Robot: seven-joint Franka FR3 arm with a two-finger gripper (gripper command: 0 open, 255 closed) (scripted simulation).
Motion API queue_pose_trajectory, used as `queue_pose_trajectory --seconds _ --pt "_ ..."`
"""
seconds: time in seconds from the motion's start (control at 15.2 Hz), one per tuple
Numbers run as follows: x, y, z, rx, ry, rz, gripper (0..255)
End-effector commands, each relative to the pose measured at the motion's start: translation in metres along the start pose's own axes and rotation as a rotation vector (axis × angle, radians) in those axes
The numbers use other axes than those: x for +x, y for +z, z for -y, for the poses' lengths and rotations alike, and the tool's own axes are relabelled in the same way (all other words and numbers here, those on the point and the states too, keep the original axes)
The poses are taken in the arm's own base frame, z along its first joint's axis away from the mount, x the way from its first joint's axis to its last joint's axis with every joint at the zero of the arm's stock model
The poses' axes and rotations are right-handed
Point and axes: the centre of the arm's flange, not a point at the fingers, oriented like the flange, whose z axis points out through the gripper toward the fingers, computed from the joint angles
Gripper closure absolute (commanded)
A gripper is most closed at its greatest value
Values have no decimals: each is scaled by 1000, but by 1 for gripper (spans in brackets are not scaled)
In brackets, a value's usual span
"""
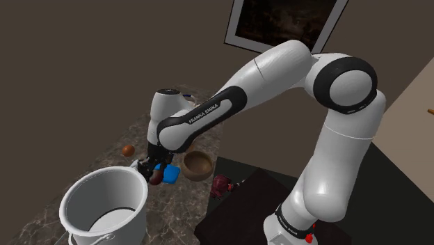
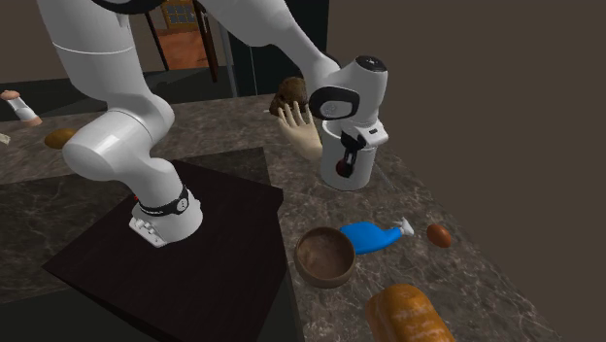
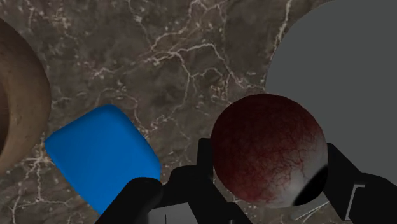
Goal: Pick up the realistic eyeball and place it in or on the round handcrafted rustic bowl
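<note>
Starting from the shoulder view's left: a big white bucket (image 1: 104, 184) stood nearest that camera on the marbled counter (image 1: 97, 153), and a small brown ball (image 1: 127, 149) lay apart beyond it.

Then the main event! My claw (image 3: 268, 153) hung low just past the bucket's rim, pinched narrow on the eyeball (image 3: 264, 143). One black finger pressed each side of it, so I had it. It was a dark, blood-veined globe with a pale patch low on one side. Whether it sat on the counter or just off it, I could not tell.

I judged it light, hard and smooth. A ball like that can squirt out from flat fingers if the pinch sits off centre. The place to hold it was straight across its widest girth, and that was about where my fingers were. It called for a steady squeeze and no jerks. Set on a flat surface it would likely roll, so a hollow suited it nicely.

Moving right, a blue bottle (image 2: 369, 236) lay on its side just beside the claw. Next came the target, a round brown bowl (image 1: 202, 170), upright and empty, near the bottle. Past it, a dark red lump (image 1: 221, 184) sat at the edge of my black stand (image 1: 243, 209), which closed out the right side.
</note>
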Motion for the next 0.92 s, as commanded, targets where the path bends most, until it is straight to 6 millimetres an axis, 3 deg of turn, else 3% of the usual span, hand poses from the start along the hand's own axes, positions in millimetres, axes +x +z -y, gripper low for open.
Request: queue_pose_trajectory --seconds 0.0,0.07,0.86 --pt "-2 -11 1 1 -1 -1 255" --pt "-2 -12 1 1 -1 -1 255" --pt "-7 -35 -155 1 -1 -1 255"
